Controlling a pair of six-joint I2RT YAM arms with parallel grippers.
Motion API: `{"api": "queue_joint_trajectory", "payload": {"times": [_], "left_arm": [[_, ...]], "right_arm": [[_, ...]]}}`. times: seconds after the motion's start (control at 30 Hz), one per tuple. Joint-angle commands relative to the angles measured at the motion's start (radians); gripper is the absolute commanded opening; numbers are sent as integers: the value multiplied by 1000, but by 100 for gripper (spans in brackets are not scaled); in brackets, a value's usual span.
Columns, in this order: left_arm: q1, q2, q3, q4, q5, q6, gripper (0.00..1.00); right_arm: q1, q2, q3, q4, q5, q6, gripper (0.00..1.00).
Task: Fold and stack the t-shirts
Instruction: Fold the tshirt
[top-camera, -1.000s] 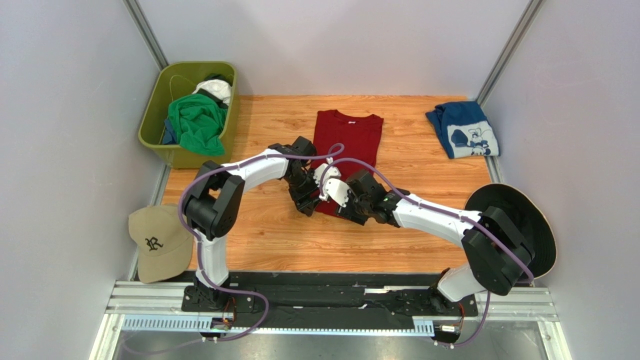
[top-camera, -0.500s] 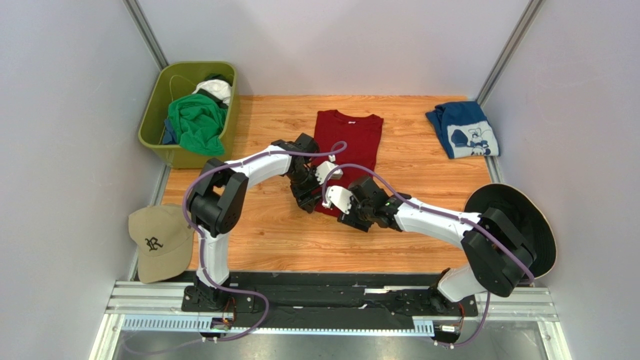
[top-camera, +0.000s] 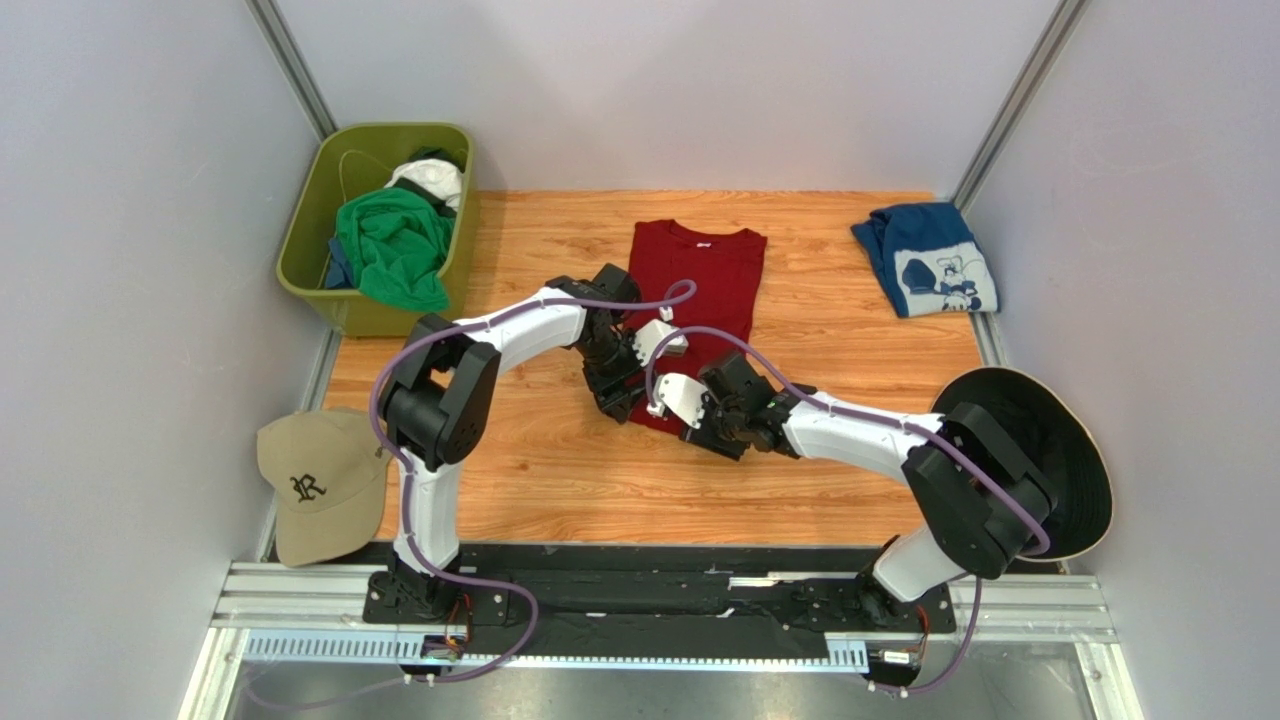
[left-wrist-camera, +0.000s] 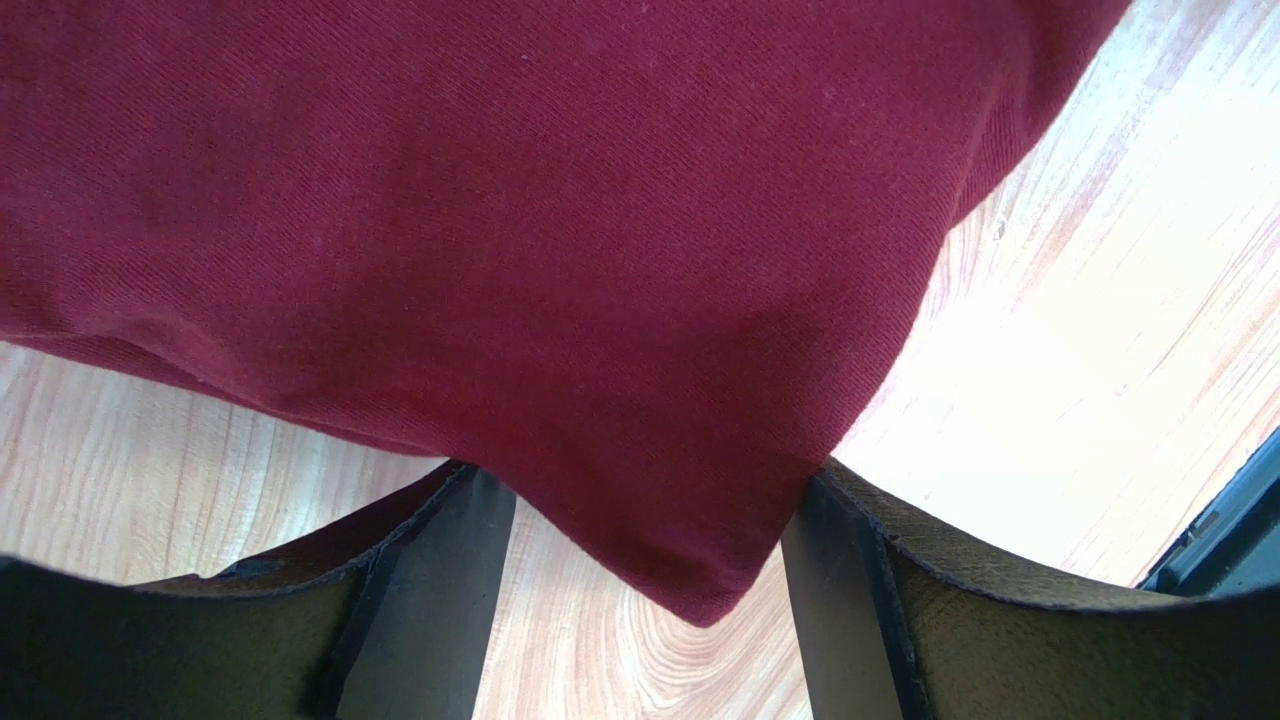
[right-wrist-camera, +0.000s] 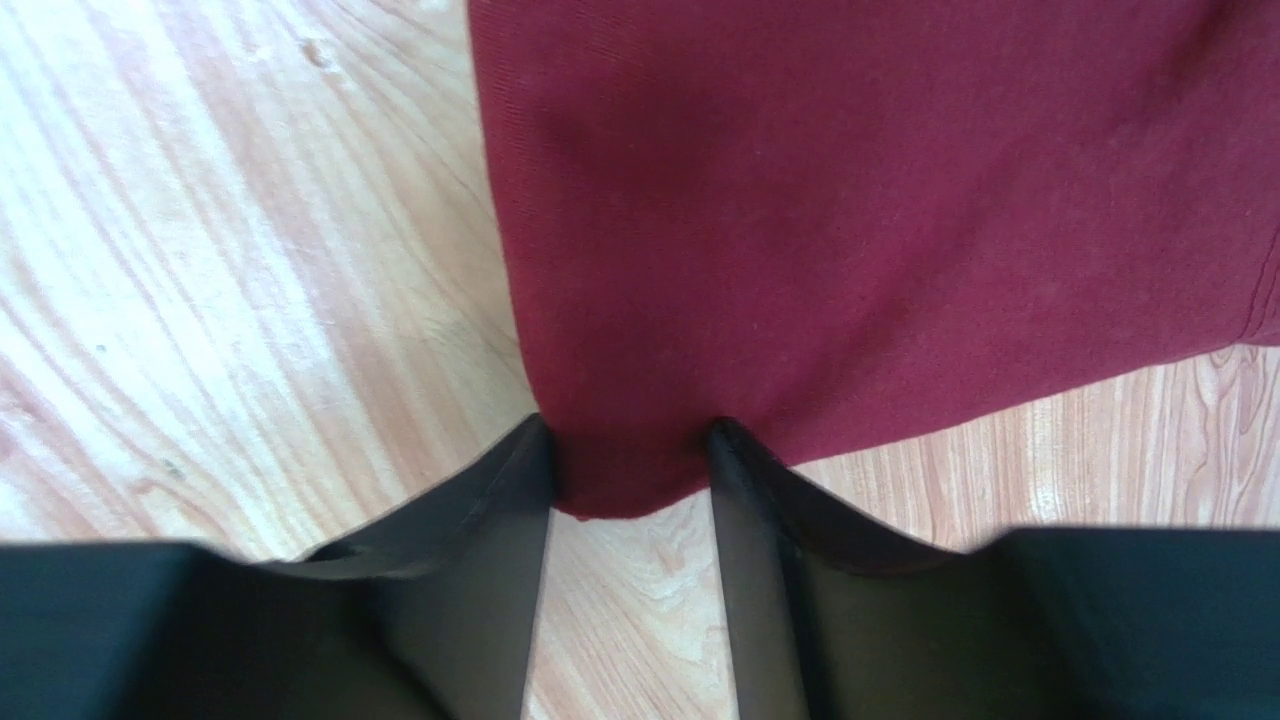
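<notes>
You have three t-shirts. One dark red t-shirt (top-camera: 706, 278) lies flat mid-table (top-camera: 511, 450), folded narrow, collar away from the arms. One navy-blue t-shirt (top-camera: 927, 258) with a white print sits folded at the far right corner. One green t-shirt (top-camera: 391, 240) is heaped in the single olive bin (top-camera: 308, 225), far left.

Your two grippers hide the red shirt's near hem from above. The left gripper (left-wrist-camera: 639, 503) stands wide, with one hem corner between its fingers. The right gripper (right-wrist-camera: 628, 450) stands narrow, cloth touching both fingers; you cannot tell if it pinches.

One tan baseball cap (top-camera: 316, 483) and one black wide-brimmed hat (top-camera: 1052, 435) flank the arms. Other cloth in the bin is hard to make out.
</notes>
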Motion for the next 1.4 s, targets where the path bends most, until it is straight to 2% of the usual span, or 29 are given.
{"api": "queue_joint_trajectory", "payload": {"times": [0.0, 0.1, 0.13, 0.23, 0.3, 0.43, 0.5, 0.53, 0.6, 0.9, 1.37], "left_arm": [[-6, 1, 22, -9, 20, 20, 72], [-6, -13, 7, -9, 29, 10, 69], [-6, -17, -7, -8, 34, 9, 67], [-5, -46, -42, -3, 38, 4, 62], [-6, -69, -60, -1, 40, -2, 57], [-6, -89, -97, -9, 58, -8, 23], [-8, -86, -102, -12, 66, -8, 17], [-8, -86, -108, -12, 69, -10, 6], [-8, -83, -111, -14, 75, -13, 0], [-40, -106, -159, -18, 72, -22, 0], [-78, -316, -367, -76, 104, -4, 0]], "right_arm": [[-32, 33, 18, 42, -29, -24, 39], [-41, 51, 30, 44, -30, -27, 22], [-43, 53, 31, 42, -30, -27, 12], [-41, 47, 38, 24, -39, -18, 0], [-40, 39, 45, -4, -56, -15, 0], [-34, 16, 58, -42, -72, -4, 0], [-25, 8, 64, -59, -70, -4, 0], [-22, 4, 65, -62, -72, -4, 0], [-15, -1, 68, -76, -70, -2, 0], [27, -47, 65, -143, -90, 13, 0], [201, -214, 73, -313, -112, 99, 0]]}}
